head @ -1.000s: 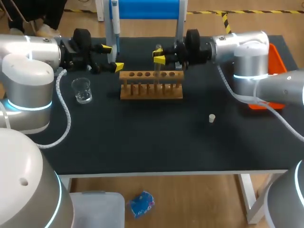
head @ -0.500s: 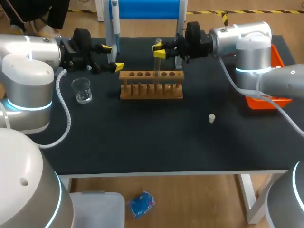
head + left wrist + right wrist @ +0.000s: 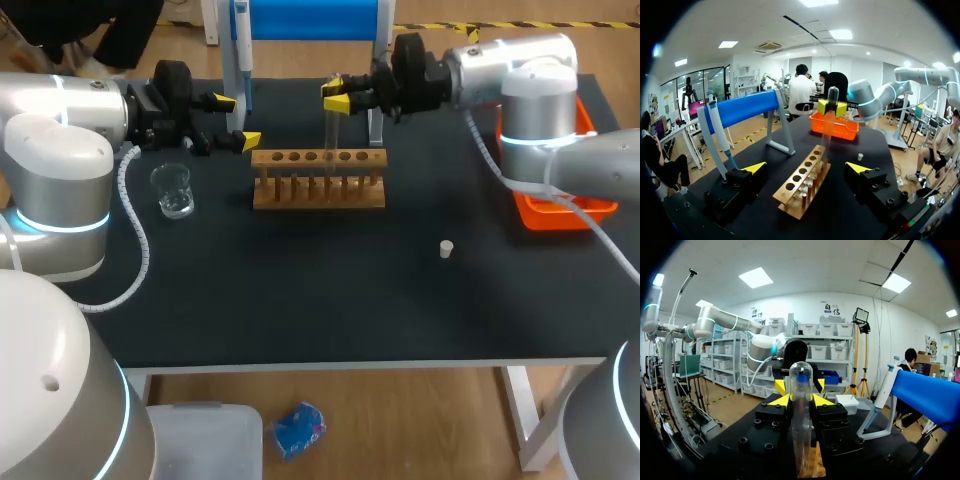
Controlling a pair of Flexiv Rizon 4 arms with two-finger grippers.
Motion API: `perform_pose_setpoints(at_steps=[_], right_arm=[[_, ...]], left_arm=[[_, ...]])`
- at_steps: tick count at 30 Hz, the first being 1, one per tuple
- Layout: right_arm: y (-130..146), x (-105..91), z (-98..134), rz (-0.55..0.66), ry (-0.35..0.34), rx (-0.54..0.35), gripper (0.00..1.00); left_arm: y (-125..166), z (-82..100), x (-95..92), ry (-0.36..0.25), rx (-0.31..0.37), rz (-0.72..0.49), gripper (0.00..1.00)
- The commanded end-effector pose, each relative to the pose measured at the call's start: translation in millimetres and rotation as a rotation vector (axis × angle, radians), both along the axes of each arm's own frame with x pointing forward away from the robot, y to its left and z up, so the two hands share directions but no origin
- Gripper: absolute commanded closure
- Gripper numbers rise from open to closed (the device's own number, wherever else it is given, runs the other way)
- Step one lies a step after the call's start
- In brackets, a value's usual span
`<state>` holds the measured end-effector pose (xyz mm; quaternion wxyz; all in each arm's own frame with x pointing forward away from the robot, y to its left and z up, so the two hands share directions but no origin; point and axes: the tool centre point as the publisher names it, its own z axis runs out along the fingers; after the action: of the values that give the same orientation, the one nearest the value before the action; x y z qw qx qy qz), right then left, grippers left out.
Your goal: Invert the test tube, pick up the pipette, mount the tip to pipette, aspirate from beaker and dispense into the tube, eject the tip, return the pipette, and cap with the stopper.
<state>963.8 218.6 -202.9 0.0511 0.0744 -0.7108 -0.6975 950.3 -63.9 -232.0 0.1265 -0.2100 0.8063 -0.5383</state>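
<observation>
Right wrist view: the tube point(image 3: 801, 390) stands upright between the fingers of the right gripper point(image 3: 801, 400), which clamp it from both sides near the upper end. Its rounded closed end is uppermost, so the mouth points down. Head view places it over the middle holes of the rack point(image 3: 318, 178), at the far side of the table point(image 3: 300, 300). The tube's lower end is close above the rack top; whether it is fully clear of the hole cannot be told.

Assessment: the step in hand is the inversion, and nothing later appears begun.

Recommendations:
- Raise the tube until its lower end is plainly clear of the rack before any wrist roll. A turn begun low would likely strike the wood.
- Roll about the gripper's own axis. With the grip near the upper end, the lower end should swing widely.
- Hold firmly, as smooth glass may slip.
- Lower the tube mouth-up and straight into a hole.

Left gripper point(image 3: 237, 121): fingers apart, holding nothing. It sits left of the rack, just beside the pipette point(image 3: 241, 40) on its stand point(image 3: 315, 18), apart from the tube.

Beaker point(image 3: 173, 190) to the rack's left and stopper point(image 3: 446, 249) to its right front are both well apart from the tube. Neither should obstruct.
</observation>
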Motion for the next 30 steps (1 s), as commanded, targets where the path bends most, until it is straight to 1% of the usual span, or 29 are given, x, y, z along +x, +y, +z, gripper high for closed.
perform_pose_setpoints(at_steps=[1,9,11,12,13,14,15,16,17,18,19,20,22,23,24,30], right_arm=[[-1.7,-4.7,2.9,-0.010,-0.002,-0.007,1.00],[-1.7,-4.7,2.9,-0.010,-0.002,-0.007,1.00],[-10.1,2.4,4.8,-0.012,0.331,-0.004,1.00],[-14.7,4.2,10.5,-0.020,0.431,0.036,1.00],[-17.8,5.6,14.7,-0.020,0.586,0.041,1.00],[-20.4,6.0,16.8,-0.003,0.692,0.026,1.00],[-23.2,7.7,22.6,0.004,0.789,0.079,1.00],[-25.6,9.5,27.2,0.000,0.922,0.100,1.00],[-27.2,9.4,28.7,-0.007,1.007,0.052,1.00],[-28.9,9.6,29.4,-0.019,1.084,0.067,1.00],[-29.9,10.3,30.9,-0.020,1.181,0.077,1.00],[-31.0,8.9,30.3,-0.008,1.255,0.039,1.00],[-31.7,5.8,29.7,0.004,1.420,0.039,1.00],[-31.2,3.6,28.6,-0.002,1.400,0.002,1.00],[-30.3,2.0,28.5,-0.002,1.390,-0.006,1.00],[-30.3,2.0,28.5,-0.002,1.390,-0.006,1.00]], left_arm=[[-0.1,-1.6,-0.4,-0.005,-0.003,0.001,0.00],[-0.1,-1.6,-0.4,-0.005,-0.003,0.001,0.00],[-0.1,-1.6,-0.4,-0.005,-0.003,0.001,0.00],[-0.1,-1.6,-0.4,-0.005,-0.003,0.001,0.00],[-0.1,-1.6,-0.4,-0.005,-0.003,0.001,0.00],[-0.1,-1.6,-0.4,-0.005,-0.003,0.001,0.00],[-0.1,-1.6,-0.4,-0.005,-0.003,0.001,0.00],[-0.1,-1.6,-0.4,-0.005,-0.003,0.001,0.00],[-0.1,-1.6,-0.4,-0.005,-0.003,0.001,0.00],[-0.1,-1.6,-0.4,-0.005,-0.003,0.001,0.00],[-0.1,-1.6,-0.4,-0.005,-0.003,0.001,0.00],[-0.1,-1.6,-0.4,-0.005,-0.003,0.001,0.00],[-0.1,-1.6,-0.4,-0.005,-0.003,0.001,0.00],[-0.1,-1.6,-0.4,-0.005,-0.003,0.001,0.00],[-0.1,-1.6,-0.4,-0.005,-0.003,0.001,0.00],[-0.1,-1.6,-0.4,-0.005,-0.003,0.001,0.00]])
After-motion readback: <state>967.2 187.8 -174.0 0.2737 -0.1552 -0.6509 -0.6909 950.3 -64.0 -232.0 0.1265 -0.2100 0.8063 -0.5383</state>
